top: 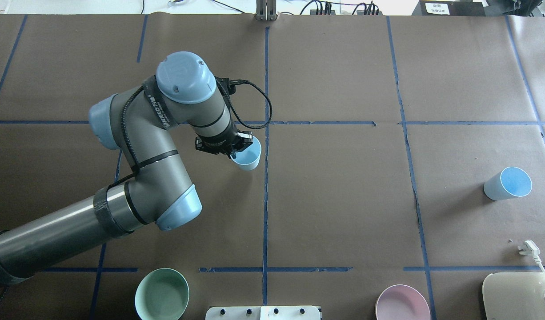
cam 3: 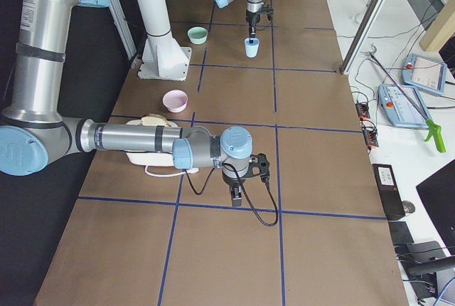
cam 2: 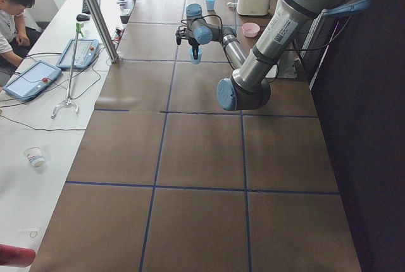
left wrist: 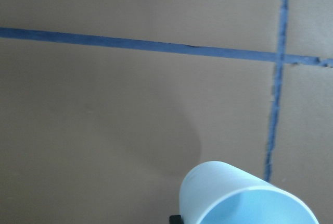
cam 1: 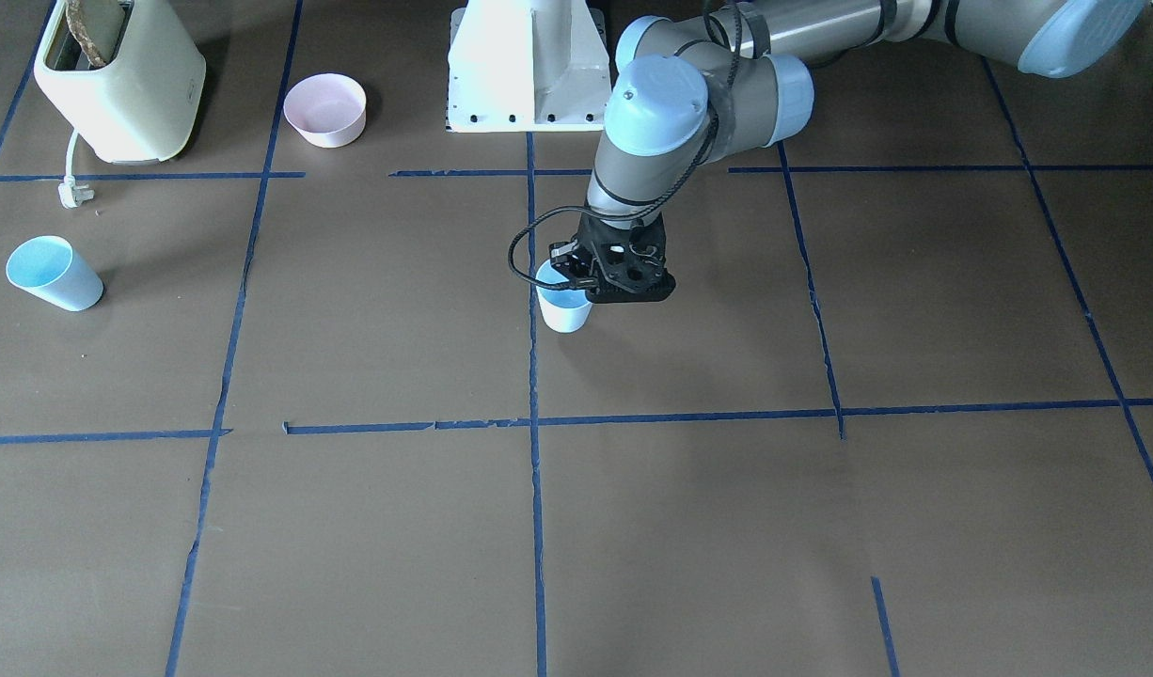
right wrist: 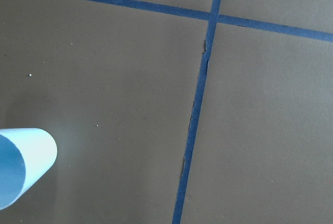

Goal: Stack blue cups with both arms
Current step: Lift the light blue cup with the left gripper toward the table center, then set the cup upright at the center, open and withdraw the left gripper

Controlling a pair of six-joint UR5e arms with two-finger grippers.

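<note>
One blue cup point(cam 1: 564, 308) is near the table's middle, beside the central blue tape line. My left gripper point(cam 1: 581, 282) is shut on its rim, one finger inside and one outside. The cup also shows in the overhead view point(top: 248, 155), tilted slightly, and at the bottom of the left wrist view point(left wrist: 244, 198); it seems just off the table. The second blue cup point(cam 1: 55, 273) stands alone far on my right side point(top: 508, 183), and at the lower left of the right wrist view point(right wrist: 21, 166). My right gripper point(cam 3: 238, 192) shows only in the exterior right view; I cannot tell its state.
A pink bowl point(cam 1: 325, 109) and a cream toaster point(cam 1: 120, 75) holding bread, its plug point(cam 1: 71, 193) loose on the table, stand near the robot's base on my right. A mint-green bowl point(top: 162, 294) sits on my left. The white pedestal point(cam 1: 527, 66) stands between them.
</note>
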